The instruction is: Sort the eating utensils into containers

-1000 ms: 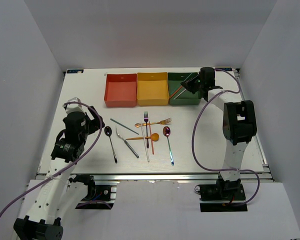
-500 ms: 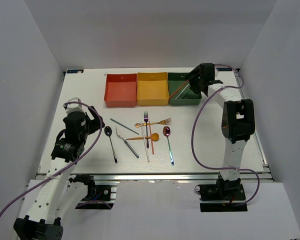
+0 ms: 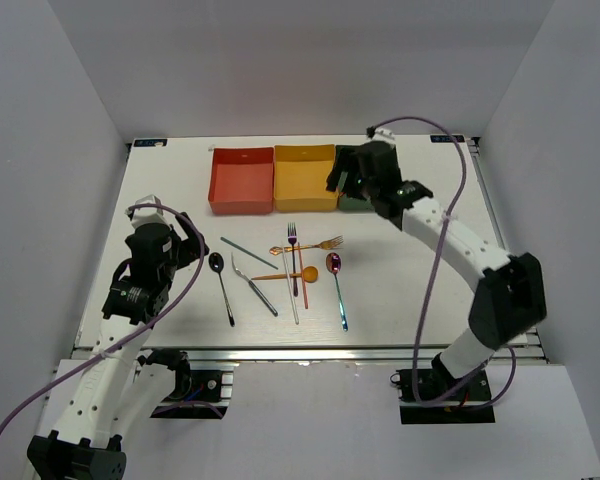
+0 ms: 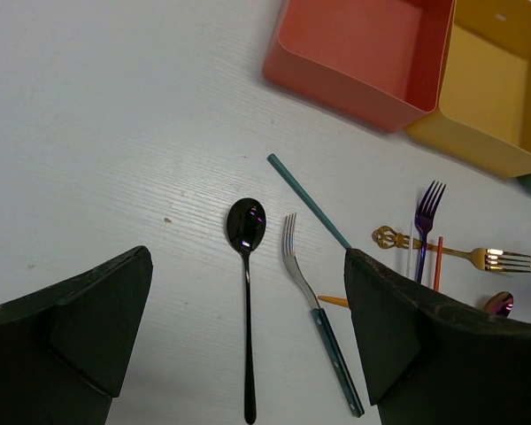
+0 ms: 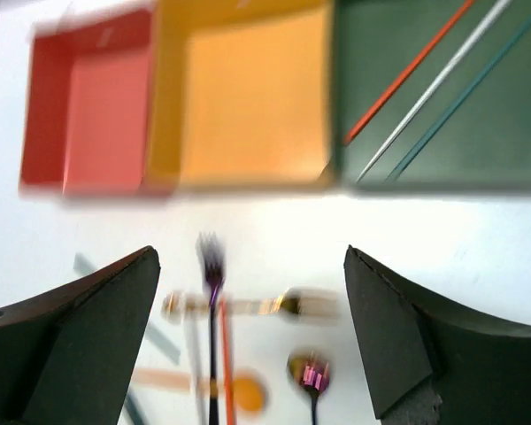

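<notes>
Hangs beside the green box with right gripper spread wide, empty; left gripper agape too, well left of it.

The left gripper hangs over the white wood-grain table. Its two dark fingers are spread wide and hold nothing. In the gap between them lies a black spoon, its bowl pointing away from the camera. Just beside it is a silver fork with a teal handle. A teal chopstick slants above that fork, apart from it. Further right, a purple fork, a thin orange stick and an ornate gold fork cross one another. At the top, a red-orange square box stands against a yellow square box.
</notes>
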Motion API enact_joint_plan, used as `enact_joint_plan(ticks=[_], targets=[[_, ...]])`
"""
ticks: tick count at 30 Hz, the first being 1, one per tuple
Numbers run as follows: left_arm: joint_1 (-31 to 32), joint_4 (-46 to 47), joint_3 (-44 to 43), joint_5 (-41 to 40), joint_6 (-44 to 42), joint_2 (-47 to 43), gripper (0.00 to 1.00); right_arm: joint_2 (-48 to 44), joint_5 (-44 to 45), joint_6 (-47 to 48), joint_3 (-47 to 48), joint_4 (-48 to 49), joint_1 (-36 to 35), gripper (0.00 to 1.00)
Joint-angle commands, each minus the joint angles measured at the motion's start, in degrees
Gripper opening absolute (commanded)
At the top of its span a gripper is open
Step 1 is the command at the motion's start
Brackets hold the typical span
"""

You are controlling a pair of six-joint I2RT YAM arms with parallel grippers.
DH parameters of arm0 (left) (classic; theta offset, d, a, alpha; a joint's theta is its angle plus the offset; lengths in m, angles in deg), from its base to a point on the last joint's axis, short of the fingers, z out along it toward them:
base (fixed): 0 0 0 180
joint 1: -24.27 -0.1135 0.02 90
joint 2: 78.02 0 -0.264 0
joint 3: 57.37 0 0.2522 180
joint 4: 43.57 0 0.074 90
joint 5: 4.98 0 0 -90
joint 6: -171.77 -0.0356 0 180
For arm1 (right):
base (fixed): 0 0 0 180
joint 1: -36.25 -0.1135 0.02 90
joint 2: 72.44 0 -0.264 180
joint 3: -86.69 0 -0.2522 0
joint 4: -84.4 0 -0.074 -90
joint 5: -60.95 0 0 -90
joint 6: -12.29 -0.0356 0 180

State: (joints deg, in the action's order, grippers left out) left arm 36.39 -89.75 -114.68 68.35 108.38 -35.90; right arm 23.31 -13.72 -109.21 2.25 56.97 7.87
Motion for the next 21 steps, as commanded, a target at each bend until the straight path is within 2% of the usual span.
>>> enact_joint_plan(ticks=[1,4,5,8,14,19,21], targets=[[0.19,-0.18,-0.48,-1.52,0.37,-0.29,0.98,-7.32,2.86,4.53,-9.53,2.86,-7.11,0.89],[0.27,-0.36,-0.57,-2.14,0.55,-0.38,0.98,-6.72,6.45,2.86,-12.01,0.67,-15.10,0.80],[0.19,-0.53,-0.57,-2.40,0.63,-0.38,0.98,-6.02,7.68,2.42,-11.84,-0.12,-16.86,0.73],[0.19,-0.62,-0.66,-2.76,0.72,-0.64,0.98,-2.42,6.38,1.71,-11.05,0.84,-22.58,0.61],[0.19,-0.62,-0.66,-2.58,0.72,-0.82,0.98,12.42,6.73,2.68,-1.30,-5.57,-28.04,0.53],[0.27,-0.53,-0.57,-2.41,0.64,-1.35,0.98,17.37,7.52,2.85,3.01,-7.69,-28.57,0.50],[0.19,-0.36,-0.48,-2.32,0.64,-1.35,0.98,18.34,7.96,2.85,3.19,-7.60,-28.57,0.46]])
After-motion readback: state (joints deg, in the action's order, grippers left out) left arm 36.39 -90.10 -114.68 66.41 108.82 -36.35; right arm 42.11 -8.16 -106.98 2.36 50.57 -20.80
